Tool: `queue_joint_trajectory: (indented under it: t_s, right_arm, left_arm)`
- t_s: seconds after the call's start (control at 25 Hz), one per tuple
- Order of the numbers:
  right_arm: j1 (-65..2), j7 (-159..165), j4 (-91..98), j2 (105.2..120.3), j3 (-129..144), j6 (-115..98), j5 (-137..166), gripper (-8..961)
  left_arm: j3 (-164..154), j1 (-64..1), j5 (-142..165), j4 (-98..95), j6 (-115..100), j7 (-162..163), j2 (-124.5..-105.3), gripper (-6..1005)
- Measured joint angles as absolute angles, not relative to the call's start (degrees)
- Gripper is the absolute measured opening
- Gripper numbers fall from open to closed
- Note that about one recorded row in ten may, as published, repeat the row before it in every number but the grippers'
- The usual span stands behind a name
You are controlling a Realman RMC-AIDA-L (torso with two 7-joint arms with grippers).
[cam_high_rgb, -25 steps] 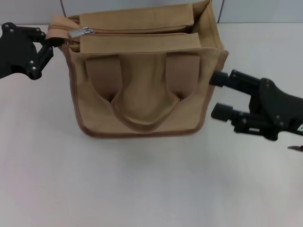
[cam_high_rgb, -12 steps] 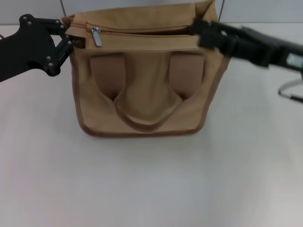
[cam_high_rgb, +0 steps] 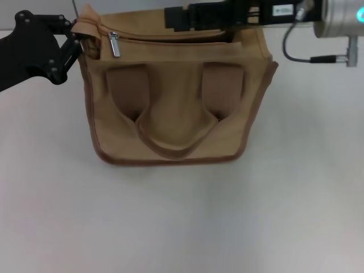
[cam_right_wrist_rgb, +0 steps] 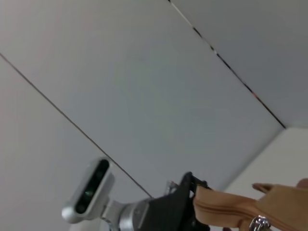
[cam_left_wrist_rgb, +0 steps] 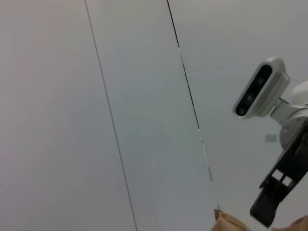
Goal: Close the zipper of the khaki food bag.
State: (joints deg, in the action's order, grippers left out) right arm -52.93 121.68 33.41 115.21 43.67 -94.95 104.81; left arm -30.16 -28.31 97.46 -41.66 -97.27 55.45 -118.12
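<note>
Standing upright on the tabletop [cam_high_rgb: 182, 216], khaki food bag [cam_high_rgb: 176, 114], zipper [cam_high_rgb: 170, 37] mostly open, silver pull [cam_high_rgb: 115, 44] near left gripper [cam_high_rgb: 77, 42] pinching its end tab; right gripper [cam_high_rgb: 173, 17] jaws' state indiscernible.

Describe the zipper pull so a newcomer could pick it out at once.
Find the khaki food bag on the white table. Along its top panel, near the end held by the left tool, hangs the pull: the only small silver metal piece on tan fabric.
</note>
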Motion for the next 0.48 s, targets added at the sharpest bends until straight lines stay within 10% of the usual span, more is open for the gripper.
queue_joint_trajectory:
  t_s: [0.24, 0.48]
  right_arm:
    - [-56.5, 127.6, 33.2, 115.12, 48.9, -91.3, 104.8, 783]
    - [-58.1, 132.8, 33.2, 115.44, 51.7, -87.8, 104.9, 542]
  left_arm:
    - [-30.4, -28.3, 97.0, -41.5, -98.0, 55.6, -118.16, 32]
    - [-30.2, -28.6, 97.0, -41.0, -98.8, 55.6, -118.22, 35]
